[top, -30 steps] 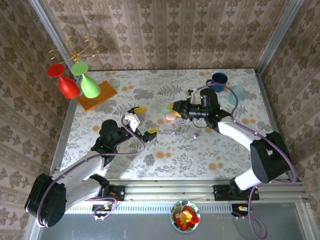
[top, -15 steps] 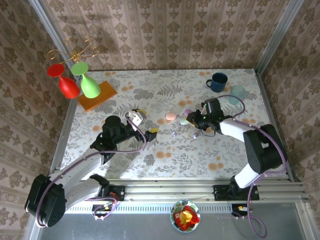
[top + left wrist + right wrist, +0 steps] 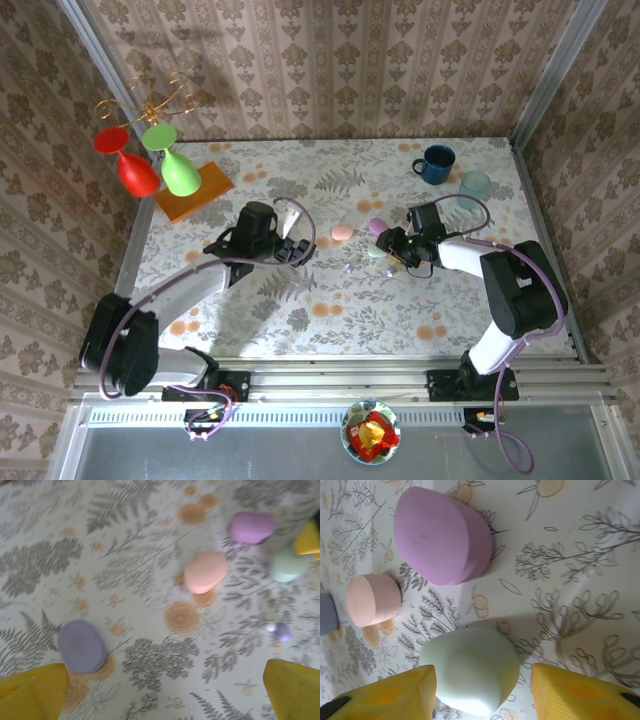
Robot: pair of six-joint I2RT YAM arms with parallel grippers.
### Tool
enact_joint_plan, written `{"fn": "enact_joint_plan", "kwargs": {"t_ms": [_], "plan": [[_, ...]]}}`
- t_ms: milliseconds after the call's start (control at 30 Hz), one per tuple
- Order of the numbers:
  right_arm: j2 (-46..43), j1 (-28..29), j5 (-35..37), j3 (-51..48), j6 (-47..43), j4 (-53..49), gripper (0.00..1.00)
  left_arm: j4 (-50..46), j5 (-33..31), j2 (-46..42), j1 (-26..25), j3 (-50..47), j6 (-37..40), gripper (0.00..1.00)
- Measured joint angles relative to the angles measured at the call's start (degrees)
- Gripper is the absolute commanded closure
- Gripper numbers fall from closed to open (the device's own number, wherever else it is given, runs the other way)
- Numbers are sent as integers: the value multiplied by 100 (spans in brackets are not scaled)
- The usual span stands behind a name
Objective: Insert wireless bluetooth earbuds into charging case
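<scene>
While left fingers (image 3: 295, 690) gape, lilac earbud (image 3: 281, 631) near

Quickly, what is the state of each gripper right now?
Left gripper: open, holding nothing.
Right gripper: open, fingers either side of the mint-green case, not clamped on it.

No readable text, label, brand, number or sign on smooth pastel pebble-shaped cases (image 3: 440, 535), fern-printed worktop (image 3: 330, 310) or damask wallpaper (image 3: 330, 70).
</scene>
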Motion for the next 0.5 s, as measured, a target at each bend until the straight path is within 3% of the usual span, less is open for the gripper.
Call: {"fn": "enact_joint_plan", "kwargs": {"t_ms": [133, 500], "plan": [[-461, 0, 289, -31, -116, -328, 43, -365, -531, 297, 15, 214, -590, 0], [-1821, 13, 603, -472, -184, -546, 43, -796, -503, 1294, 901, 944, -1735, 1]]}}
